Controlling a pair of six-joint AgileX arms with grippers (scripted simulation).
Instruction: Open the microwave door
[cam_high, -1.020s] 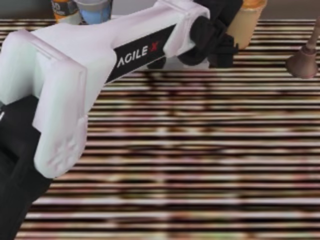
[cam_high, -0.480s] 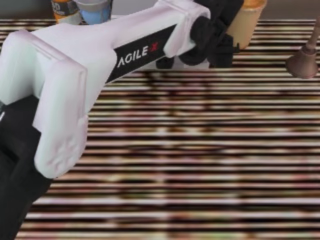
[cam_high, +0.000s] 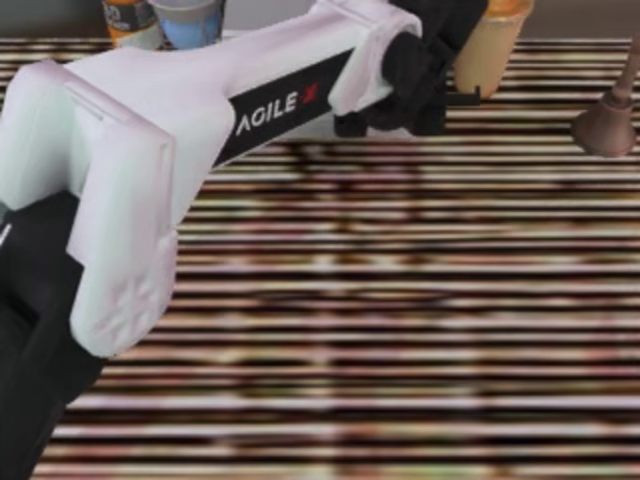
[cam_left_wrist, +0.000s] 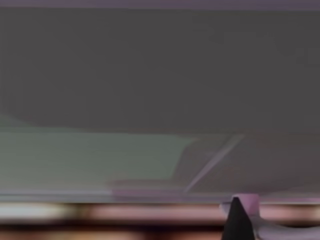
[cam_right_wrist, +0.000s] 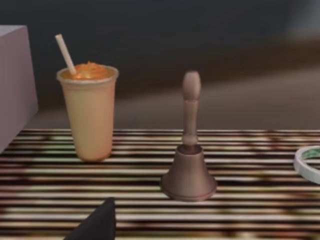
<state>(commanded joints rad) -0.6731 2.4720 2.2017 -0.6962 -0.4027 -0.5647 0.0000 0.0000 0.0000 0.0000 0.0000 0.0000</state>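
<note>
The microwave door (cam_left_wrist: 160, 75) fills the left wrist view from very close, as a greyish window with pale teal interior (cam_left_wrist: 75, 155) showing low on one side. Its pale bar handle (cam_left_wrist: 246, 201) sits at the door's lower edge, right against my left gripper. In the top view my left arm reaches to the back centre, and the left gripper (cam_high: 420, 75) hides most of the microwave. The plain grey side panel of the microwave (cam_right_wrist: 15, 80) shows in the right wrist view. My right arm is outside the top view, parked facing the cup and bell.
A tan cup (cam_high: 490, 45) with an orange drink and a straw stands just right of the microwave. A brown hand bell (cam_high: 605, 120) stands farther right. An orange bottle (cam_high: 130, 20) and a blue cup (cam_high: 190, 18) are at the back left. A white ring (cam_right_wrist: 310, 162) lies beyond the bell.
My left gripper has turned slightly at the microwave, and the dark part under the wrist has shifted to the right. The cup and bell have not moved.
</note>
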